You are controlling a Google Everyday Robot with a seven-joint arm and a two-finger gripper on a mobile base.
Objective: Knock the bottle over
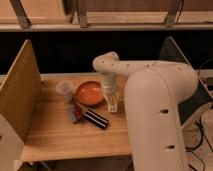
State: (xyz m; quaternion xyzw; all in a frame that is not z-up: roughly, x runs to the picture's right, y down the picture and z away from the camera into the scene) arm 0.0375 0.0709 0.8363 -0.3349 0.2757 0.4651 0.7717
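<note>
Cream rounded arm (pixel 155 85), dark holes (pixel 164 110); gripper (pixel 113 105) over table (pixel 50 131).

My arm (pixel 150 85) wears a smooth, off-white plastic shell with a soft matt sheen. My gripper (pixel 112 105), the same pale plastic, hangs low over the table, just right of the bowl. The table (pixel 55 132) is light wood in strips, with a dull satin finish. The bowl (pixel 89 93) looks orange and glossy, and the cup (pixel 64 90) is translucent plastic. The dark bar (pixel 96 119) has a slick wrapper. The side panel (pixel 20 87) looks grainy and rough.
</note>
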